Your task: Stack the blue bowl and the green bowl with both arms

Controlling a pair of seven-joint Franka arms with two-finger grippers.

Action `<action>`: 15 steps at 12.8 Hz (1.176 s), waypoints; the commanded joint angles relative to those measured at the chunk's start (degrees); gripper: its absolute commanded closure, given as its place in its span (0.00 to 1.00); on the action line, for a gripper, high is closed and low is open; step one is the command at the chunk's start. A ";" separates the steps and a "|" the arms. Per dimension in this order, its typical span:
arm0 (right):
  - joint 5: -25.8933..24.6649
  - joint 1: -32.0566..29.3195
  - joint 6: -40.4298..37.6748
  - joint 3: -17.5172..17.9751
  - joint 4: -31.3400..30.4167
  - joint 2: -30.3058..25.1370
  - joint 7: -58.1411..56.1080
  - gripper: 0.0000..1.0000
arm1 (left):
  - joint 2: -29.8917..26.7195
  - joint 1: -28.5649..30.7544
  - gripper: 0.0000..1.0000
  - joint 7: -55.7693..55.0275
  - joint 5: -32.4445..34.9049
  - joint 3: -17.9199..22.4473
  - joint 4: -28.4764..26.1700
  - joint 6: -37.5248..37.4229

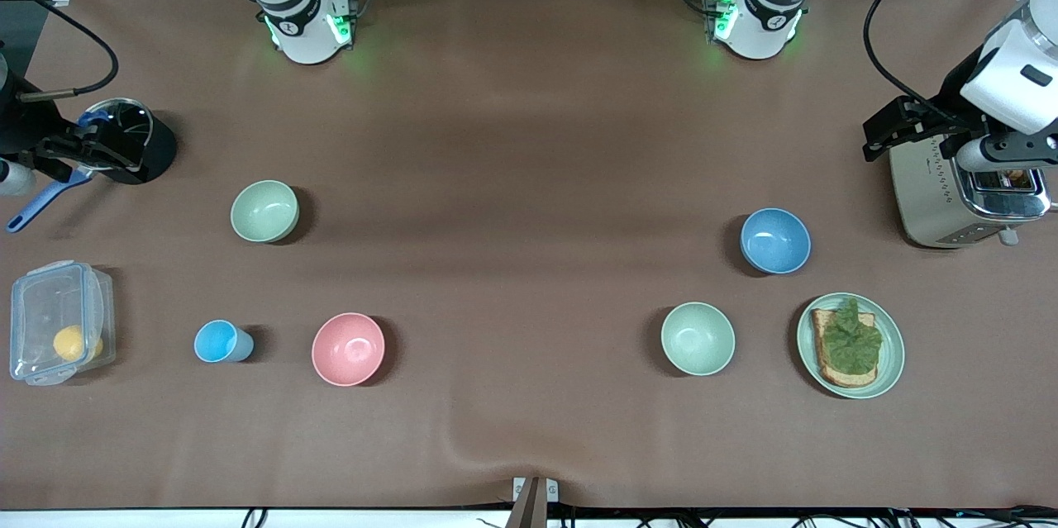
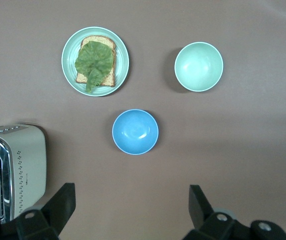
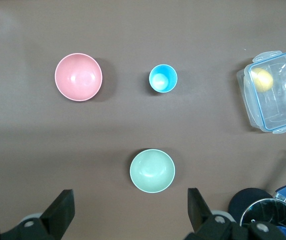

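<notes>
Noting, nearest the front camera, one row along the desk (image 1: 529, 140). Toward the left arm's end: mint-green plate (image 1: 891, 363) carrying a slice of toast (image 1: 831, 371) with a lettuce leaf (image 1: 851, 338) on top. Just beside it, toward the middle: pale mint bowl (image 1: 698, 338), upright, empty. Toward the right arm's end: pink bowl (image 1: 348, 349), then a small light-blue cup (image 1: 221, 341), then a clear lidded box (image 1: 58, 334) with a yellow round item (image 1: 70, 342) inside, possibly a fruit; not resolved.

Next row, farther from the camera:
- blue bowl (image 1: 775, 240) upright and empty, toward the left arm's end, near the plate and the pale mint bowl, touching neither.
- green bowl (image 1: 264, 211) upright and empty, toward the right arm's end, farther from the camera than the pink bowl and the cup. Well apart from the blue bowl; not stacked.

Farther again, at the desk's two ends: toaster (image 1: 950, 197) at the left arm's end; black pot (image 1: 153, 152) and blue-handled utensil (image 1: 41, 206) at the right arm's end.

Left hand (image 2: 131, 205) up in the air over the toaster, fingers spread wide, gripping nothing. Right hand (image 3: 129, 212) up over the black pot, fingers likewise spread wide, gripping nothing.
</notes>
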 commanded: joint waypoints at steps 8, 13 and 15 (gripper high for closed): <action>-0.17 -1.39 1.22 0.07 -1.32 0.26 -0.49 0.00 | 12.71 2.91 0.00 1.53 -0.16 0.48 -1.87 4.45; 0.19 -0.60 0.79 0.34 -1.50 5.80 -0.85 0.00 | 20.74 5.90 0.00 1.79 2.30 0.31 -12.91 20.14; 0.62 -0.77 0.88 0.34 -2.98 7.12 -1.98 0.00 | 20.57 5.81 0.00 1.71 2.21 0.40 -18.12 25.98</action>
